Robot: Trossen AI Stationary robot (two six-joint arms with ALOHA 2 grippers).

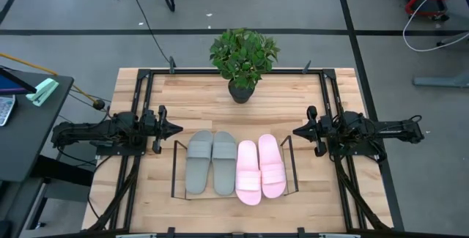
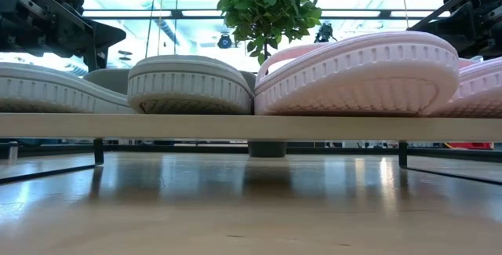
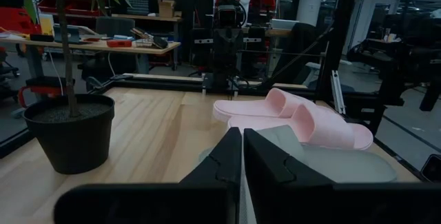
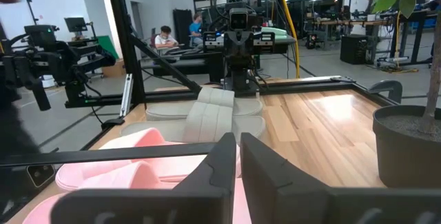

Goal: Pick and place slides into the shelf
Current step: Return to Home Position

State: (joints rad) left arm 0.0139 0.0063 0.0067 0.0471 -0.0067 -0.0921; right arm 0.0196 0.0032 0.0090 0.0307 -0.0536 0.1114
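Two grey slides and two pale pink slides lie side by side, soles down, on the board of the low black-wire shelf in the middle of the table. In the low view the grey heels and pink toes rest on the shelf's wood board. My left gripper hovers shut to the left of the shelf, pointing at it. My right gripper hovers shut to the right of the shelf. Each wrist view shows shut fingers with the slides beyond.
A potted green plant stands at the table's far middle, behind the shelf. Black frame rails run along the table's sides. Bare wood lies between the plant and the shelf. People sit at desks in the room beyond.
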